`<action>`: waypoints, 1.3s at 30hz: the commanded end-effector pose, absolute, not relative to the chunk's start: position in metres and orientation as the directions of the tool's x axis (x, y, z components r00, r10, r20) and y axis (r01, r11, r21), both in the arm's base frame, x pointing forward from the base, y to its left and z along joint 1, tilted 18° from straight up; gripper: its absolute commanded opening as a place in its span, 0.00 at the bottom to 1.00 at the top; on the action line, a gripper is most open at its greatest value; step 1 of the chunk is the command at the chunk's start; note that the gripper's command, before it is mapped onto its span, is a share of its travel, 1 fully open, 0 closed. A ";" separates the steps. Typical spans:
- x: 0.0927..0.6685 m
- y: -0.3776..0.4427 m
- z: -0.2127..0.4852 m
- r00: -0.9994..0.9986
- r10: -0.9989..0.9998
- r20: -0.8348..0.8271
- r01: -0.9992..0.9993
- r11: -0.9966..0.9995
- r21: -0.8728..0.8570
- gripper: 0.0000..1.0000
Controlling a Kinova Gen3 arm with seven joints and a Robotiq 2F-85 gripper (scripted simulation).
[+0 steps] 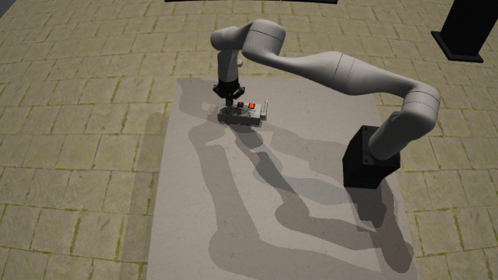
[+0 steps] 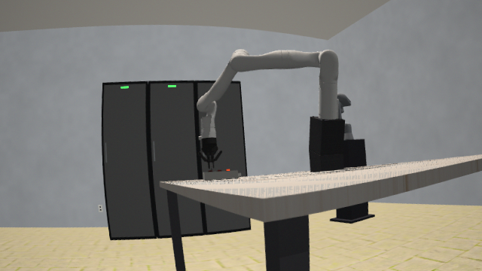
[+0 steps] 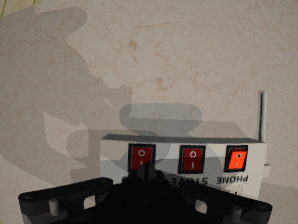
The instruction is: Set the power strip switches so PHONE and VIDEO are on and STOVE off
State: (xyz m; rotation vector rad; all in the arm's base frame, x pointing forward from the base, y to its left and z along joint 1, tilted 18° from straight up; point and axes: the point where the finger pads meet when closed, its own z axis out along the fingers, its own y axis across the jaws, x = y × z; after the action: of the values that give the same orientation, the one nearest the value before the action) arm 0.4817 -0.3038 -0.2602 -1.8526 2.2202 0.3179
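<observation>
A white power strip [image 1: 242, 113] lies with its switches facing up on the table, near the far left of the mat. In the wrist view it [image 3: 189, 160] shows three red rocker switches: the left one [image 3: 141, 157], the middle one [image 3: 192, 159] and the right one [image 3: 236, 159], which glows brighter than the other two. The labels below are upside down; the one under the right switch reads PHONE, the one under the middle switch reads STOVE, and the left one is hidden by the gripper. My gripper [image 1: 229, 102] is shut and empty, with its tips right at the left switch. It also shows in the exterior view [image 2: 211, 164].
A short cord stub [image 1: 265, 107] sticks up at the strip's right end. The arm's black base [image 1: 369, 157] stands on the right side of the mat. Dark cabinets [image 2: 173, 158] stand behind the table. The table's left edge is close to the strip.
</observation>
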 end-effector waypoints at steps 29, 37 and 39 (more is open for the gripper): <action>0.489 -0.309 -0.259 -0.168 -0.936 -0.309 -0.985 0.175 0.005 0.00; 0.489 -0.309 -0.259 -0.168 -0.936 -0.309 -0.985 0.175 0.005 0.00; 0.489 -0.309 -0.259 -0.168 -0.936 -0.309 -0.985 0.175 0.005 0.00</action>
State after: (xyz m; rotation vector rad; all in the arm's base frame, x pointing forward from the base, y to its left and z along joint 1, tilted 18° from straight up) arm 0.4907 -0.3074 -0.2598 -1.8638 2.2057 0.2950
